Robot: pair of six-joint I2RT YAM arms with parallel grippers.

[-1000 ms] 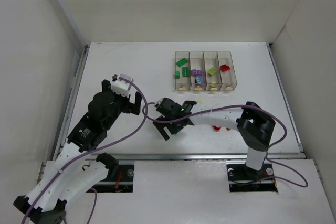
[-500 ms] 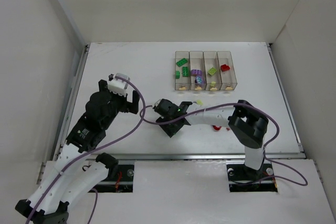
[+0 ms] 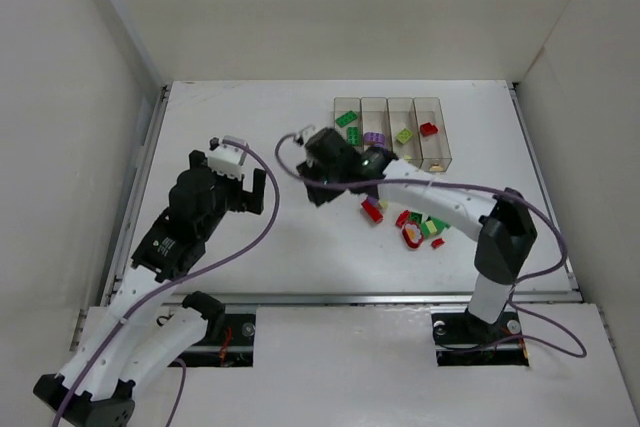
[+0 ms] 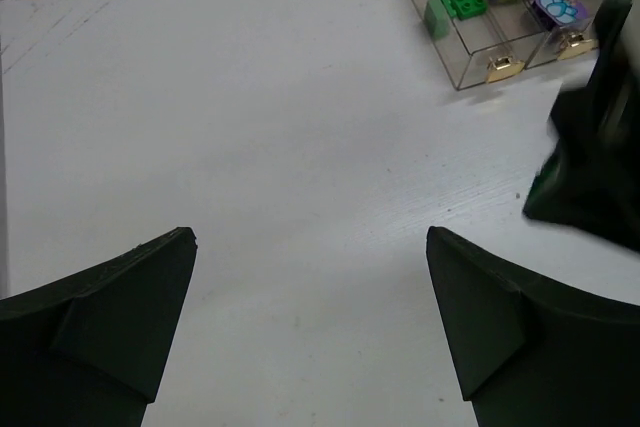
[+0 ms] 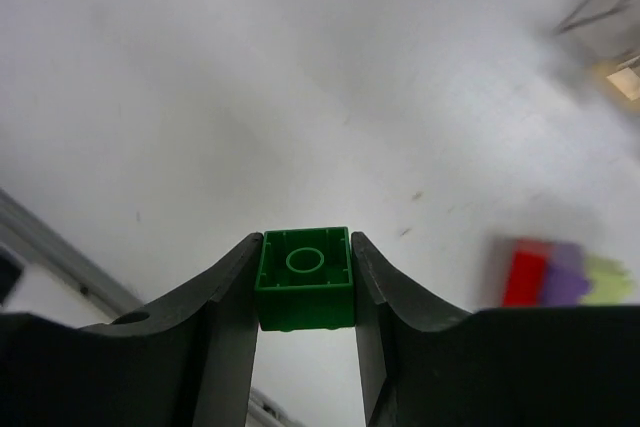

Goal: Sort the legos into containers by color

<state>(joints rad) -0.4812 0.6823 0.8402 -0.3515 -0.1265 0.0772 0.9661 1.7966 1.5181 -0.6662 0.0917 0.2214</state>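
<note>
Pile (image 5: pixel 560 275) blurred, green brick (image 5: pixel 305 292) between right fingers (image 5: pixel 225 319)

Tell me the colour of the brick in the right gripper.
Green; the brick shows best in the right wrist view.

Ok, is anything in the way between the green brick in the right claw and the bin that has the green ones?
Nothing visible is. The right claw holds the green brick just short of the green bin's near end, with nothing seen between them. The loose bricks lie nearer the arm bases, off that path.
</note>
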